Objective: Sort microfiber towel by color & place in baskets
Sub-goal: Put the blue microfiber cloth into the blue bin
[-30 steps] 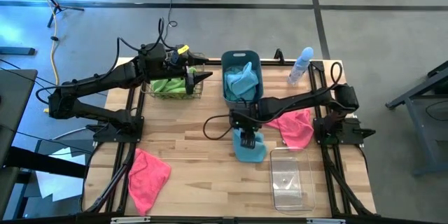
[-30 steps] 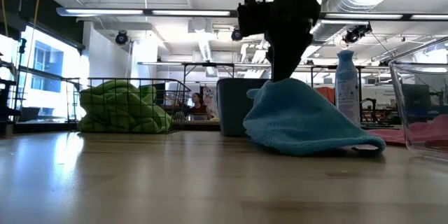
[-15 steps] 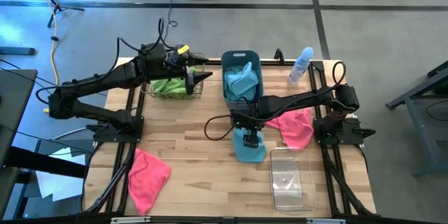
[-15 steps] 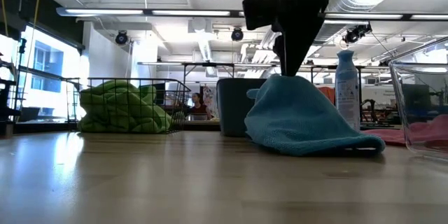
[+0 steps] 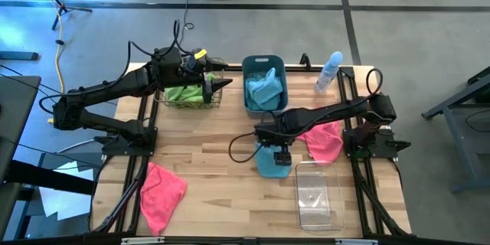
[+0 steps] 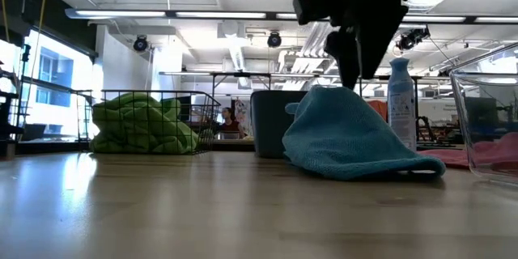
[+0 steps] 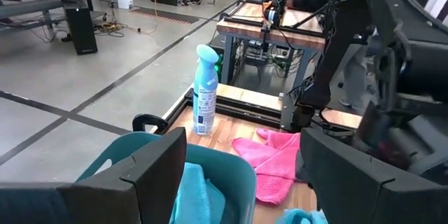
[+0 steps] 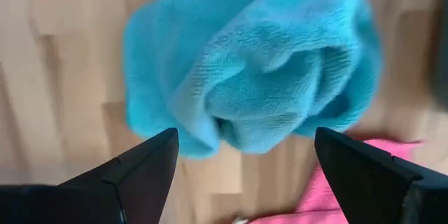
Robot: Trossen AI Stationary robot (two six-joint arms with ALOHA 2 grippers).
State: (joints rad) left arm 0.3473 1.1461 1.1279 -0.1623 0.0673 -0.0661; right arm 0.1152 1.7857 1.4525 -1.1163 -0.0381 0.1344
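The right end effector [image 5: 280,153] hangs just above a crumpled light blue towel [image 5: 273,162] on the bench [image 5: 214,168], its fingers [image 8: 133,171] spread wide apart and gripping nothing — the cloth lies directly under them, bunched into a mound. Just beside that end effector, toward the right arm's base, a pink towel [image 5: 321,139] lies on the bench, and on its near side stands the clear plastic bin [image 5: 315,193], nothing showing in it from above. Beyond the end effector, at the far edge, sits the slate-blue tub [image 5: 264,66], holding light blue cloth [image 5: 266,88] heaped up to its rim. A pale blue spray bottle [image 5: 329,71] stands near the tub, at the bench's far right corner.

The left end effector [image 5: 218,84] hovers over the copper-brown wire basket [image 5: 187,101], fingers apart with nothing between them — directly beneath it the basket holds lime green cloth [image 5: 184,93], piled nearly to the wire rim in the low view. A second pink towel [image 5: 162,191] lies well apart from both end effectors, at the bench's near left corner.
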